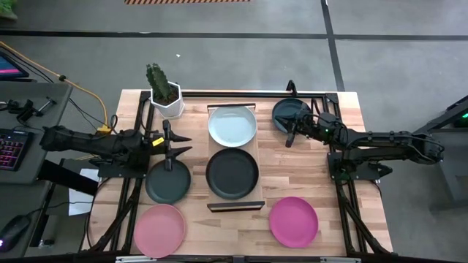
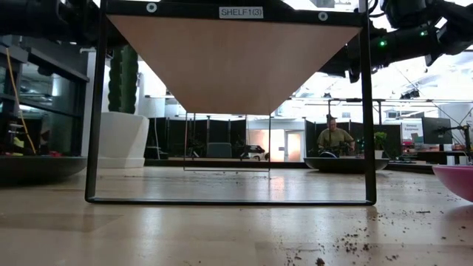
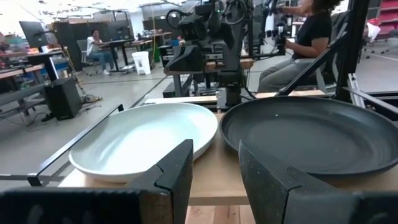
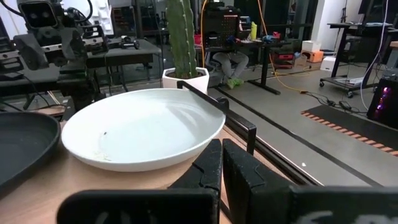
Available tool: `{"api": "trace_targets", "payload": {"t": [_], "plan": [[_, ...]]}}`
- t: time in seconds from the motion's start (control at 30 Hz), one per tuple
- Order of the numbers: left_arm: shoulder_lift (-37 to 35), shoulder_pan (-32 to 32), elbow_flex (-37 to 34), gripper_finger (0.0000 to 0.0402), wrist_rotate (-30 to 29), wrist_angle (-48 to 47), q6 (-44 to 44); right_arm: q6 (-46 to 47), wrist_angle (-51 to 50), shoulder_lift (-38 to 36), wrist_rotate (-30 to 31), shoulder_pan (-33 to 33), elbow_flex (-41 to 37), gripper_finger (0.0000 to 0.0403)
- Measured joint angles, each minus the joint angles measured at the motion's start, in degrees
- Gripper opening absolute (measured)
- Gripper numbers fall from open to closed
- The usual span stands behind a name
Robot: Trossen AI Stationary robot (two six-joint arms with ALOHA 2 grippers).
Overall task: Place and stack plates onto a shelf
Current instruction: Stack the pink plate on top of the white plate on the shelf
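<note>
High view shows us two plates, mint [image 1: 232, 125] and dark [image 1: 232, 174], on the shelf [image 1: 257, 157] at centre; left gripper [image 1: 178, 143] open, right gripper [image 1: 291, 136] closed, both empty, ready for more.

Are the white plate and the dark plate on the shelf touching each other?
Touching. The high view shows no bare shelf wood between the white plate and the dark plate.

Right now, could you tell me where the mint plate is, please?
In the high view, the mint plate lies on the shelf's far half, touching the dark plate on the near half, with the cactus pot to its left.
</note>
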Motion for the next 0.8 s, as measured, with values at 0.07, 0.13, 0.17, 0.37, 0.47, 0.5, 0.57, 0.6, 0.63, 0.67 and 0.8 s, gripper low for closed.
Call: {"api": "trace_targets", "payload": {"t": [0.07,0.13,0.17,0.37,0.47,0.5,0.57,0.6,0.63,0.67,0.8], "plan": [[-0.1,0.1,0.0,0.012,0.0,0.1,0.0,0.8,-0.2,0.0,0.0,0.0,0.0,0.0],[0.0,0.1,0.0,0.012,-0.1,0.0,0.0,5.0,1.0,0.0,-1.8,0.0,0.0,0.0],[0.0,0.1,0.0,0.012,-0.1,0.0,0.0,7.2,2.4,0.0,-4.1,0.0,0.0,0.0],[0.0,0.1,0.0,0.012,-0.2,-0.2,0.0,12.9,-8.0,-3.2,-27.0,0.1,8.1,0.0],[0.0,0.1,0.0,0.012,-0.2,-0.9,-0.1,15.2,-25.5,-4.0,-29.7,1.8,14.9,0.0001],[0.0,0.1,0.0,0.012,-0.2,-1.3,-0.1,15.2,-32.0,-3.9,-28.7,2.8,17.2,0.0002],[0.0,0.1,0.0,0.012,-0.2,-1.9,-0.1,15.1,-44.6,-3.3,-25.3,5.5,21.4,0.0007],[0.0,0.1,0.0,0.012,-0.2,-2.2,-0.1,16.0,-50.4,-2.9,-22.8,7.0,23.1,0.0011],[0.0,0.1,0.0,0.012,-0.2,-2.5,-0.5,17.3,-55.2,-2.5,-20.3,8.7,24.4,0.0016],[0.0,0.1,0.0,0.012,-0.2,-2.8,-0.9,18.8,-59.3,-2.1,-18.2,10.4,25.4,0.0022],[0.0,0.1,0.0,0.012,-0.2,-2.9,-1.6,29.0,-67.7,-1.0,-12.9,16.7,25.8,0.0057]]}}
